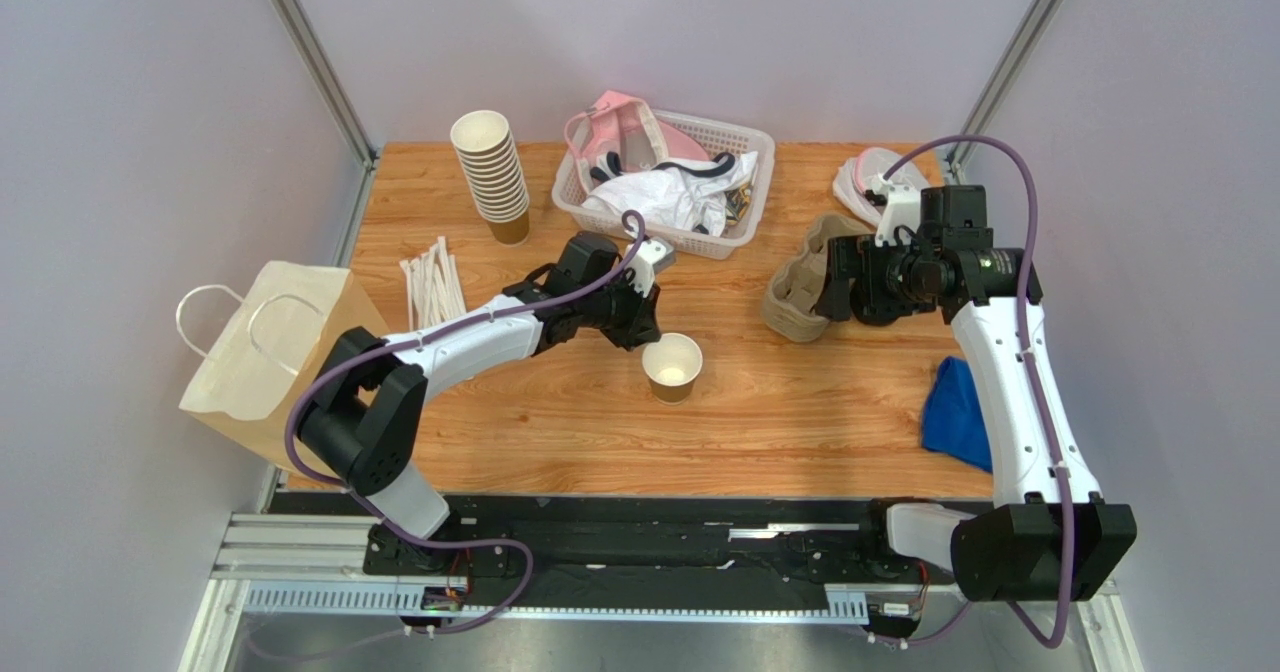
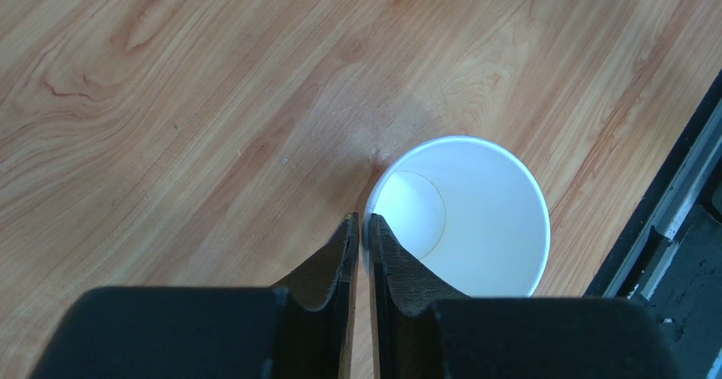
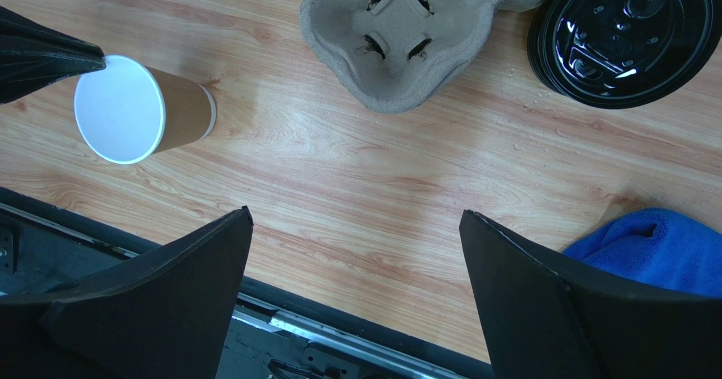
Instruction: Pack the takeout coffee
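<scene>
Coffee cup (image 1: 672, 366) stands lidless and upright, mid-worktop toward the near edge.
At the left edge lies the paper bag (image 1: 271, 365); our left claw (image 2: 363, 222) sits nearly closed astride the cup's rim, gripping or not we cannot tell; our right claw (image 3: 356, 216) gapes empty near the cardboard tray (image 3: 398, 36) and black lids (image 3: 623, 36). We judge lidding comes next: fetch one lid, press it on squarely.
</scene>
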You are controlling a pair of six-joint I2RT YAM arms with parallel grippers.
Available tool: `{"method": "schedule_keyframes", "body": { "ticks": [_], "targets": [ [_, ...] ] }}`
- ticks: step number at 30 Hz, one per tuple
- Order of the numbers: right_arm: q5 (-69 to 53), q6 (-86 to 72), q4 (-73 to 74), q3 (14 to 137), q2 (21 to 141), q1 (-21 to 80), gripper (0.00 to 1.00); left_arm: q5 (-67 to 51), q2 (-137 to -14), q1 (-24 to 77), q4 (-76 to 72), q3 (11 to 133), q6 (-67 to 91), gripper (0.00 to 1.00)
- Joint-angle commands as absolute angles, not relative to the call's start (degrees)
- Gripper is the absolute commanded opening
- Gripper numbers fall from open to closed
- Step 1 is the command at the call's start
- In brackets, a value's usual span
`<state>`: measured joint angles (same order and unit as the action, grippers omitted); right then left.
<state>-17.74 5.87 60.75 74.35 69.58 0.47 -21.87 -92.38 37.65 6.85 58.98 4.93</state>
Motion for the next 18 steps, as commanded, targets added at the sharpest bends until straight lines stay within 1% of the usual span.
{"method": "schedule_keyframes", "body": {
  "ticks": [1, 2, 4, 6, 7, 10, 11, 12, 13, 16, 18],
  "targets": [
    [-19.2, 6.2, 61.7, 77.8, 69.5, 0.5, 1.0, -21.4, -91.8, 38.0, 7.2, 60.6, 5.3, 0.2],
    [-19.3, 6.2, 61.9, 78.0, 69.6, 0.4, 1.0, -21.4, -91.7, 38.0, 7.7, 61.3, 5.3, 0.25],
    [-19.6, 6.5, 62.2, 78.9, 69.6, 0.5, 1.0, -21.6, -90.9, 38.0, 9.1, 61.9, 5.4, 0.31],
    [-19.9, 6.7, 62.7, 79.7, 69.8, 0.5, 1.0, -21.8, -89.6, 38.0, 11.2, 63.2, 5.6, 0.42],
    [-20.1, 6.7, 62.8, 80.6, 69.7, 0.5, 1.0, -21.5, -89.0, 38.0, 12.1, 63.8, 5.5, 0.49],
    [-20.0, 7.1, 62.9, 82.3, 69.3, 0.5, 1.0, -20.4, -85.8, 38.0, 17.4, 67.8, 4.8, 0.78],
    [-19.9, 7.6, 63.3, 82.8, 69.3, 0.6, 1.0, -20.0, -84.0, 37.9, 19.0, 70.5, 4.4, 0.83],
    [-19.7, 7.6, 63.3, 83.3, 69.1, 0.5, 1.0, -19.5, -82.9, 38.0, 22.0, 72.1, 3.9, 0.85],
    [-18.8, 7.6, 63.2, 83.8, 69.0, 0.4, 1.0, -18.6, -81.8, 38.0, 23.7, 75.1, 2.9, 0.99],
    [-16.9, 7.7, 63.3, 83.8, 68.8, -0.1, 1.0, -17.3, -77.3, 37.9, 29.2, 80.7, 0.3, 0.99],
    [-15.8, 7.5, 63.5, 83.1, 68.2, -2.2, 1.0, -17.1, -73.1, 37.9, 30.6, 82.0, 0.1, 0.99]
  ]
}}
